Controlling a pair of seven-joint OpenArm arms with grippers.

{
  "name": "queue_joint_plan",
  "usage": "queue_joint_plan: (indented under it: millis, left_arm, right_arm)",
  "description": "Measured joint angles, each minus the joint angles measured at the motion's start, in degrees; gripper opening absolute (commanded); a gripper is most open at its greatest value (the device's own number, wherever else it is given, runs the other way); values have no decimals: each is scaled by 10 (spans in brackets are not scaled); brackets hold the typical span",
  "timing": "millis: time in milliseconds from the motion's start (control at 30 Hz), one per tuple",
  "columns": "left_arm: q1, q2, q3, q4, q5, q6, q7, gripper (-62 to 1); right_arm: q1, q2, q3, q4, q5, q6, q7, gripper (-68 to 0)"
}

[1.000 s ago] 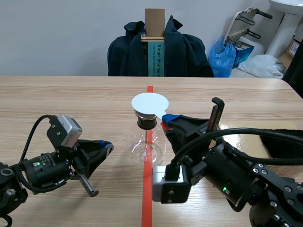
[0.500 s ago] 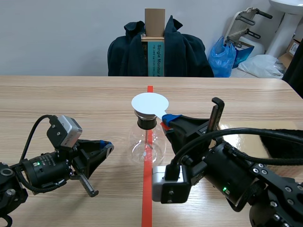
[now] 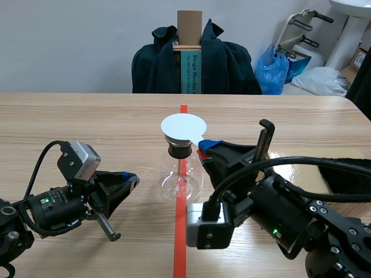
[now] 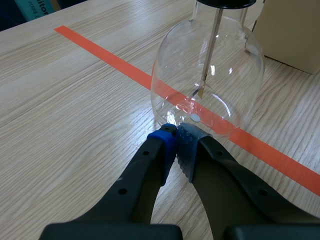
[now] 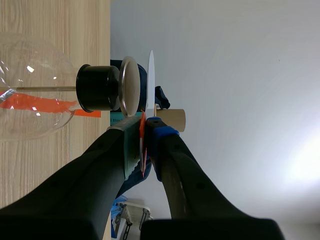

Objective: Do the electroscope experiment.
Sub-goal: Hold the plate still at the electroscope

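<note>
In the scene view the electroscope [image 3: 179, 174], a round glass flask with a black stopper [image 3: 178, 150], stands on the table [image 3: 87, 116] on the orange-red tape line, between the 2 arms. The right gripper [image 3: 204, 145] holds a white disc [image 3: 184, 126] flat above the top of the flask. The left gripper [image 3: 128, 180] lies low over the table, near the flask. A dark cloth [image 3: 348, 168] lies beyond the right arm. In the left wrist view the jaws of the left gripper are closed together with nothing between them, and the glass wall is just ahead of the pads. Inside the flask the rod [image 4: 212, 45] hangs down, but I cannot tell whether the small leaf at its end is spread. In the right wrist view the jaws are pinched on a thin white tab [image 5: 143, 135] of the disc, and the disc stands just beside the metal top plate [image 5: 129, 85], with a narrow gap between them. I judge that bringing the disc to the plate is done. What is left is probably to observe the leaf and to take the disc away.
</note>
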Motion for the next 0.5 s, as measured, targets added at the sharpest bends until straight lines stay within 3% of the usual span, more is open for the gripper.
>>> queue_joint_plan:
  millis: [333,500]
  left_arm:
    - [0,0,0,0,0,0,0,-577]
    - [0,0,0,0,0,0,2,-577]
  right_arm:
    - [0,0,0,0,0,0,-1,-668]
    - [0,0,0,0,0,0,-38,-669]
